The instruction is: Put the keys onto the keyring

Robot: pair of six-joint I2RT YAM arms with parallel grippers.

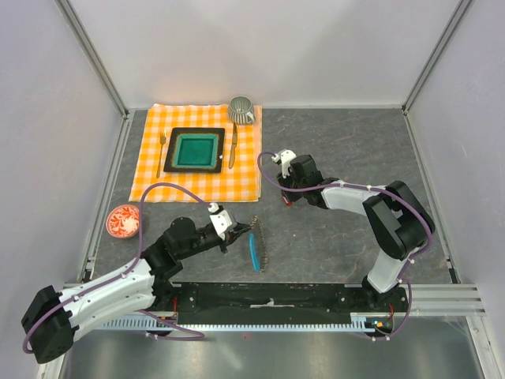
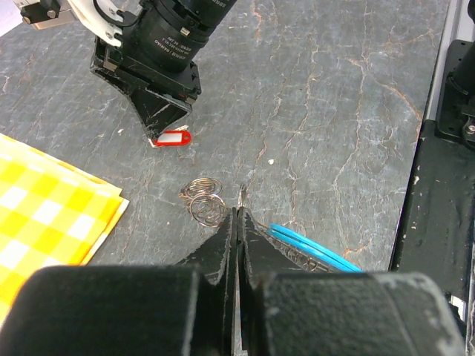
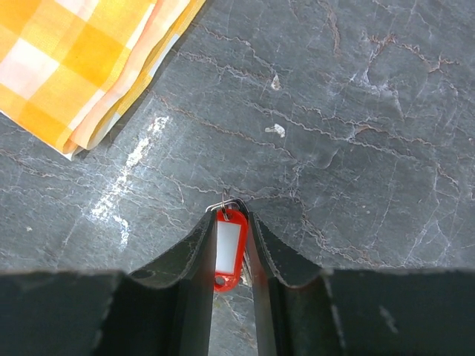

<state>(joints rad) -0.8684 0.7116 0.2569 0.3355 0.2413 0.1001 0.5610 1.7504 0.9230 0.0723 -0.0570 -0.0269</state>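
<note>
The key [image 3: 228,248] lies behind-right of the keyring [image 1: 254,251] (cloth [image 1: 150,180] farther back, left).

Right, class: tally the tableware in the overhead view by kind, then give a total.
Fork: 1
Knife: 1
Cup: 1
Square plate: 1
Red saucer: 1
Total: 5

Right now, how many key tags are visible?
1: the red key tag, between the fingers of the right gripper on the table. Another may be hidden near the keyring.
</note>
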